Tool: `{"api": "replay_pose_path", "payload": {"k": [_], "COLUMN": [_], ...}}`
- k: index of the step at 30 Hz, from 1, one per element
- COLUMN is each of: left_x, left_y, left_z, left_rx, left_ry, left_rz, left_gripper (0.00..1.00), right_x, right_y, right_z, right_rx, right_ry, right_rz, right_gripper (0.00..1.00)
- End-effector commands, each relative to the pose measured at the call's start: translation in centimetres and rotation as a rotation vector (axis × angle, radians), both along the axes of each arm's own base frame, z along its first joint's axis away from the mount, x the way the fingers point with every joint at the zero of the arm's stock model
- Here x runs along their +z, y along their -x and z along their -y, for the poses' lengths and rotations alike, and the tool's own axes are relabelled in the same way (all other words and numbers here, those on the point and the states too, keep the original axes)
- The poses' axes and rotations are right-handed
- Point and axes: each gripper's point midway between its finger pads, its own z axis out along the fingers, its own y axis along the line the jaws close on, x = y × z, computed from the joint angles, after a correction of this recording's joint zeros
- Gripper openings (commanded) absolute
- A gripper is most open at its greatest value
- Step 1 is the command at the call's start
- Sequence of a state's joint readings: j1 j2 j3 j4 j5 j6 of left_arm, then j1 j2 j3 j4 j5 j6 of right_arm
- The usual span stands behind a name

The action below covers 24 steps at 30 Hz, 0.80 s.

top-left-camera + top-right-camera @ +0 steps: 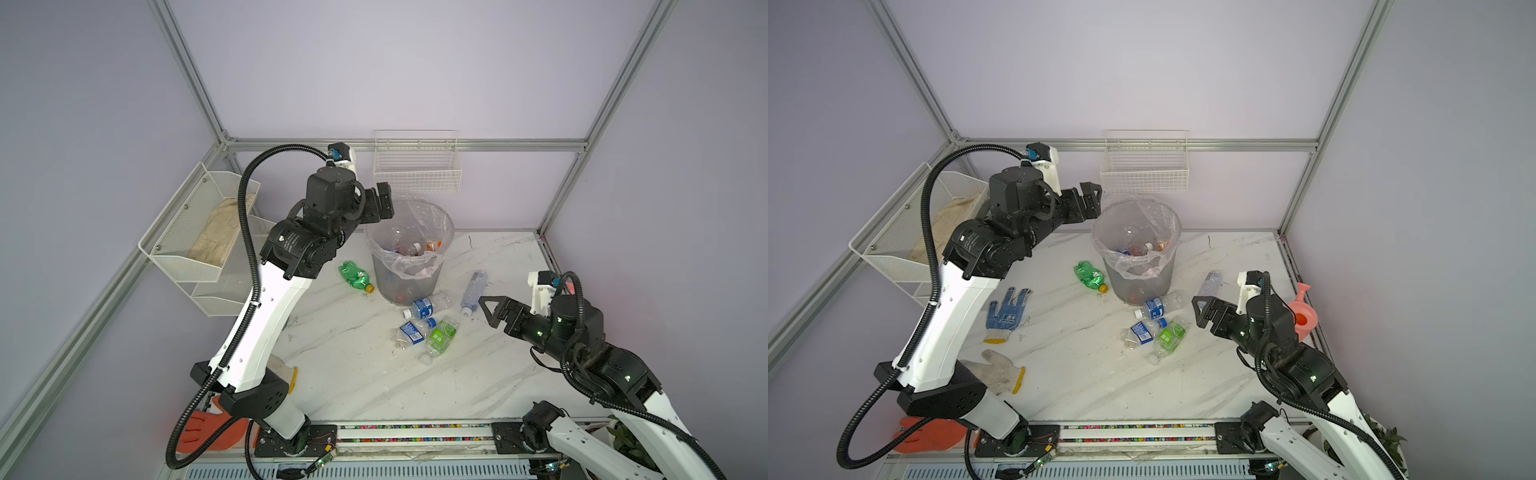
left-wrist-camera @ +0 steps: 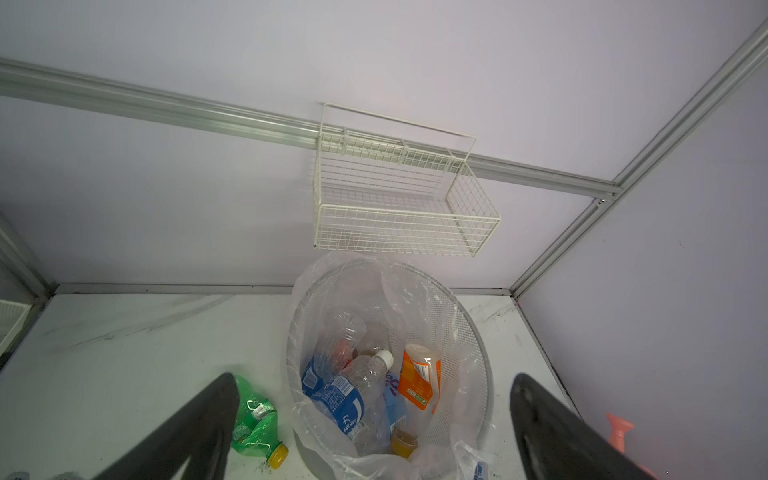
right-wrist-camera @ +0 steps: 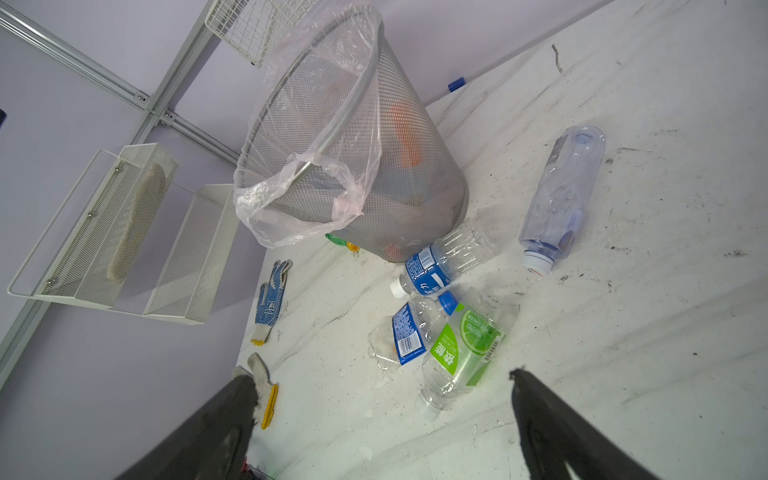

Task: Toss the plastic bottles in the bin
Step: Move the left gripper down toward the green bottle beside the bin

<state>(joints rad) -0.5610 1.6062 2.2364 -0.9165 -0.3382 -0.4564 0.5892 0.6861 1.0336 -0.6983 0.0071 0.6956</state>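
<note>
The bin [image 1: 399,286] [image 2: 473,332], grey mesh lined with a clear bag, stands at the back middle of the table. Several plastic bottles [image 2: 345,395] lie inside it. My left gripper [image 1: 384,203] [image 2: 374,378] hangs open and empty above the bin's left rim. A green bottle [image 1: 355,275] [image 2: 253,419] lies left of the bin. In front of the bin lie a blue-labelled bottle [image 1: 426,306] [image 3: 440,266], a crushed blue-labelled one [image 3: 409,332], a green-labelled one [image 1: 441,336] [image 3: 461,353] and a pale blue one [image 1: 473,291] [image 3: 561,187]. My right gripper [image 1: 488,309] [image 3: 382,374] is open just right of this cluster.
A white wire basket [image 1: 417,170] hangs on the back wall above the bin. A mesh shelf [image 1: 199,224] is fixed to the left wall. A blue dotted glove [image 1: 1009,311] and a white glove [image 1: 1000,372] lie at left. A pink watering can [image 1: 1304,311] stands at the right edge.
</note>
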Motion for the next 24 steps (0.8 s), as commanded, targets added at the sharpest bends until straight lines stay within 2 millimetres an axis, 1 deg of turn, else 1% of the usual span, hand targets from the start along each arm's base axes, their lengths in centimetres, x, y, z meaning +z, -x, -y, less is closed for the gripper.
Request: {"api": "replay_pose_path", "payload": {"k": [1, 3, 6, 14, 17, 21, 24], "left_x": [-1.5, -2.3, -4.2, -12.0, -14.4, -17.2, -19.8], "left_y": [-0.7, -1.2, -2.2, -4.7, -5.2, -5.5, -5.8], "left_z": [-1.9, -3.0, -4.2, -6.8, -7.8, -9.3, -10.1], "left_rx": [0.058, 0.077, 0.098, 0.151, 0.164, 0.203, 0.218], "left_ry": [0.085, 0.124, 0.175, 0.311, 0.375, 0.409, 0.44], "left_rz": [-0.057, -0.087, -0.145, -0.33, -0.367, -0.409, -0.453], "left_gripper": [1.0, 1.0, 1.0, 1.0, 1.0, 1.0, 1.0], "right_x": [-1.2, -1.3, -1.3, -1.8, -2.1, -2.3, -2.6], "right_y": [0.2, 0.2, 0.2, 0.1, 0.0, -0.2, -0.4], "right_z": [0.2, 0.3, 0.3, 0.3, 0.4, 0.3, 0.3], "right_rx": [-0.01, -0.011, -0.013, -0.017, -0.019, -0.018, -0.026], "right_ry": [0.014, 0.016, 0.015, 0.027, 0.034, 0.043, 0.054], "right_rz": [-0.035, -0.036, -0.036, -0.044, -0.048, -0.05, -0.056], "right_gripper": [0.97, 0.97, 0.97, 0.97, 0.97, 0.97, 0.97]}}
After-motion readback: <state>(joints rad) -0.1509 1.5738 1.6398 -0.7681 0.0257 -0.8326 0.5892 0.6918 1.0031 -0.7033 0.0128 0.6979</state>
